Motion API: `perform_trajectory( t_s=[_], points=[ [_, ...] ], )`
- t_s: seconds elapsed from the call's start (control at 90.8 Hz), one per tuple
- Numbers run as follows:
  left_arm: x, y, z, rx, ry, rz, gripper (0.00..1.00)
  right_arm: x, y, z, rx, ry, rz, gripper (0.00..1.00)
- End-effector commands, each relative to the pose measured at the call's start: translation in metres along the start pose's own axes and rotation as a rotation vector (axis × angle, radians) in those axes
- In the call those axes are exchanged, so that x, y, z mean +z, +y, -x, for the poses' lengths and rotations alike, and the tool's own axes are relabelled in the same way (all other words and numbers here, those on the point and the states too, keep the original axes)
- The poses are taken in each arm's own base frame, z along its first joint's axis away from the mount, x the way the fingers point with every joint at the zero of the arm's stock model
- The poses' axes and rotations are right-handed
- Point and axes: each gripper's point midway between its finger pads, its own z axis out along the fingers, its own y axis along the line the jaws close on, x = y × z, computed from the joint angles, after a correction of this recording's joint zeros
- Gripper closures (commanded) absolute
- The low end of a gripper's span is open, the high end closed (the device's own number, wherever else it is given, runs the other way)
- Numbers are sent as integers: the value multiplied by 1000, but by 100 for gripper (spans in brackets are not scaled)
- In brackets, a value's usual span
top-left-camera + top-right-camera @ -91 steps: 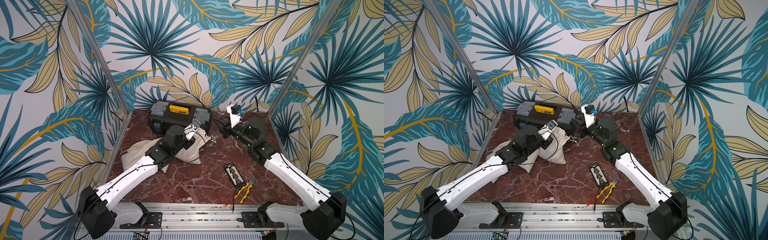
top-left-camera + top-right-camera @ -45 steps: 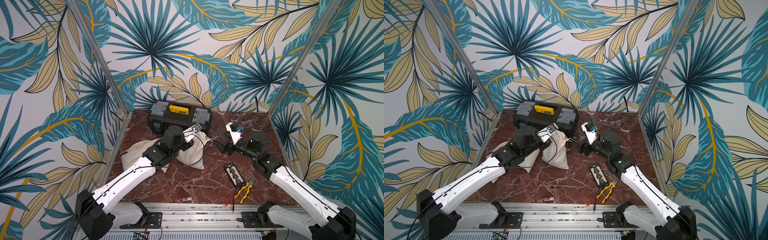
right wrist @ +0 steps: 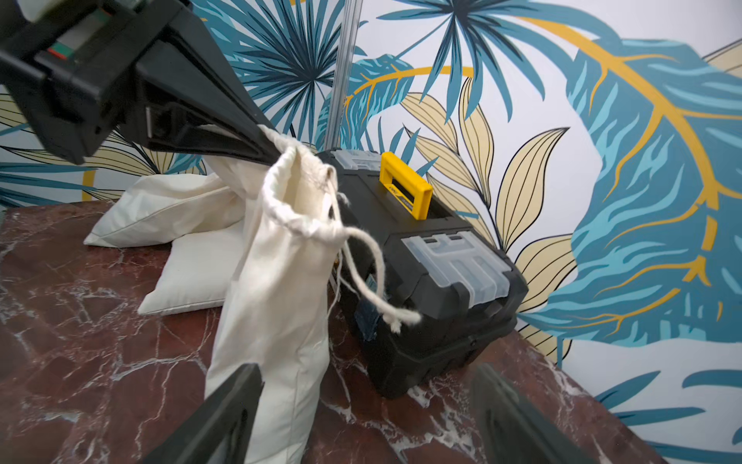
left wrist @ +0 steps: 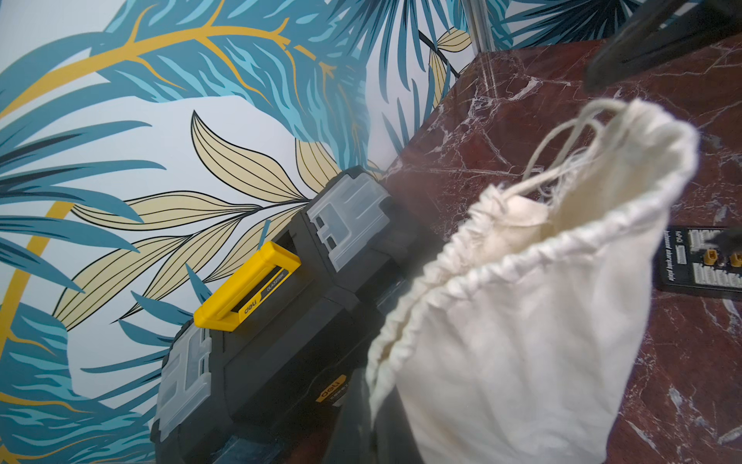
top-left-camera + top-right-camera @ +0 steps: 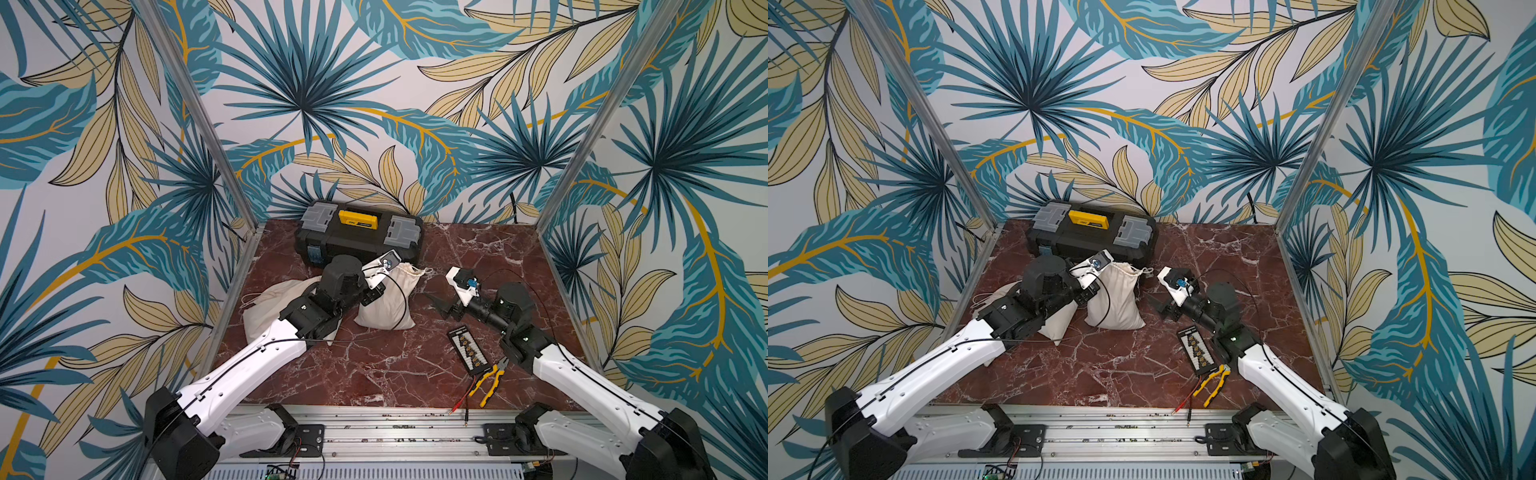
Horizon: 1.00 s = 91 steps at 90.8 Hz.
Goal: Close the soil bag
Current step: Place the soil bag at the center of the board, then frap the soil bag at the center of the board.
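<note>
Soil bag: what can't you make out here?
- Contents: in the left wrist view the soil bag mouth shows only folded cloth.
- The left gripper: tips covered by its wrist camera in both top views.
- Print on the black card: too small in both top views, cut off in the left wrist view.

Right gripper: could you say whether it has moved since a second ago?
Yes. The right gripper has drawn away from the toolbox, toward the connector card in front.

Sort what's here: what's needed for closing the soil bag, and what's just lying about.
Job: soil bag, drawstring, left gripper pinching its rim, right gripper open beside it.
Lying about: toolbox, flat cloth sack, connector card, pliers.
</note>
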Motion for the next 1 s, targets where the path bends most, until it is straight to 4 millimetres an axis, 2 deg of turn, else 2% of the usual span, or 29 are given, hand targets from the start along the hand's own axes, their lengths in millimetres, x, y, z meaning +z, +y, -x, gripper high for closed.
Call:
perform_trajectory(
  t_s=[0.0, 0.176, 0.352, 0.496, 0.595, 0.661, 0.749, 0.925, 0.991],
  points=[
    [-12, 13, 25, -17, -100, 42, 100, 8, -12, 25, -135, -78, -37, 15],
    [-12, 12, 25, -16, -103, 37, 100, 24, -17, 17, -176, -54, -46, 22],
    [-12, 12, 24, -15, -99, 36, 100, 38, -20, 10, -197, -10, -30, 39],
    [-12, 11, 24, -15, -102, 34, 100, 43, -18, 11, -201, -26, -10, 43],
    [-12, 11, 23, -15, -101, 36, 100, 47, -18, 10, -198, -29, 0, 53],
    [-13, 13, 21, -14, -92, 47, 100, 48, -18, 9, -200, -19, 5, 69],
    [-12, 18, 11, -16, -56, 88, 100, 41, -30, 9, -204, -11, -47, 99],
    [-6, 42, -38, -108, 83, 230, 100, -4, -79, 28, -159, -60, -284, 100],
    [-4, 52, -58, -165, 125, 280, 98, -11, -86, 37, -135, -65, -317, 100]
  ],
)
